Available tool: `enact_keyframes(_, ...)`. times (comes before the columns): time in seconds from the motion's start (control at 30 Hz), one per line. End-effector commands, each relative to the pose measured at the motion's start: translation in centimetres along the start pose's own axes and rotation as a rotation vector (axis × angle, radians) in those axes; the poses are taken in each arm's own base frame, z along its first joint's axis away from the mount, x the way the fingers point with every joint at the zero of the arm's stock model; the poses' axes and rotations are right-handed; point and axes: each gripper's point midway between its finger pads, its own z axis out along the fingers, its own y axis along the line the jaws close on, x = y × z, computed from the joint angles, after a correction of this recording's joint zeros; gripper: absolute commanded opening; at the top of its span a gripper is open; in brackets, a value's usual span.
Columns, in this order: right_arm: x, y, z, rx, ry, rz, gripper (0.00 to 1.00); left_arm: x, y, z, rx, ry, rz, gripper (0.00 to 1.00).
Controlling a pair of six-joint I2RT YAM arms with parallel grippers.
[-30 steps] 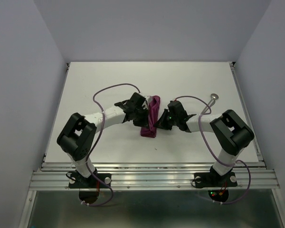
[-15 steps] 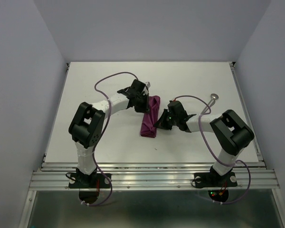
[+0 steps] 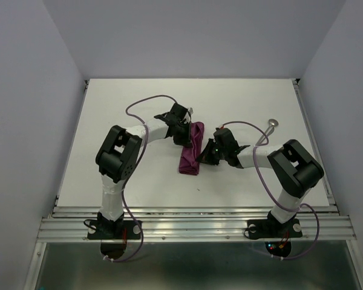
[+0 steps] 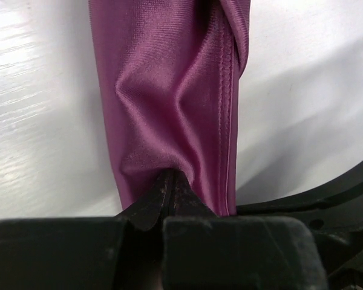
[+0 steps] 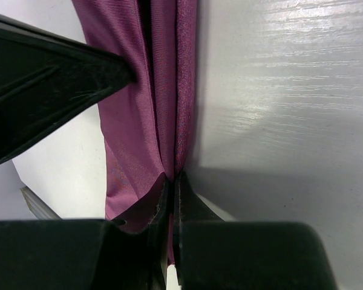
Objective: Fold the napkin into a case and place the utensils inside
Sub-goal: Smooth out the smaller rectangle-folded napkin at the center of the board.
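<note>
The plum-purple napkin lies on the white table as a narrow folded strip, running away from the arms. My left gripper sits at its far end, shut, with its tips pressing on the napkin. My right gripper is at the strip's right edge, also shut, nipping the hemmed layers of the napkin at its tips. Of the utensils, a silver spoon lies on the table to the right. A thin silvery rod shows beside the cloth in the right wrist view.
Purple cables loop over the table from both wrists. The table's metal rail runs along the near edge, and grey walls enclose the other sides. The left gripper's black body fills the upper left of the right wrist view.
The left arm has swung its elbow in and to the right, and its gripper has moved a little away along the napkin's far end. The right arm has not moved.
</note>
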Motion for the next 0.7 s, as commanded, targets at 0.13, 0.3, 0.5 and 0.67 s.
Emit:
enact_keyframes(0.13, 0.3, -0.1, -0.2, 0.006, 0.006, -0.031, 0.01, -1.1, -3.1, 0.9, 0.136, 0.005, 0.023, 0.00)
enact_keyframes(0.3, 0.4, -0.1, -0.2, 0.008, 0.008, -0.031, 0.01, -1.5, -4.5, 0.4, 0.202, -0.008, 0.033, 0.00)
enact_keyframes(0.5, 0.3, -0.1, -0.3, 0.007, 0.005, -0.033, 0.01, -2.8, -4.9, -0.5, 0.201, -0.058, 0.038, 0.00)
enact_keyframes(0.67, 0.2, 0.0, -0.4, 0.006, 0.000, -0.035, 0.01, -2.8, -3.9, 0.9, 0.143, -0.030, 0.022, 0.00)
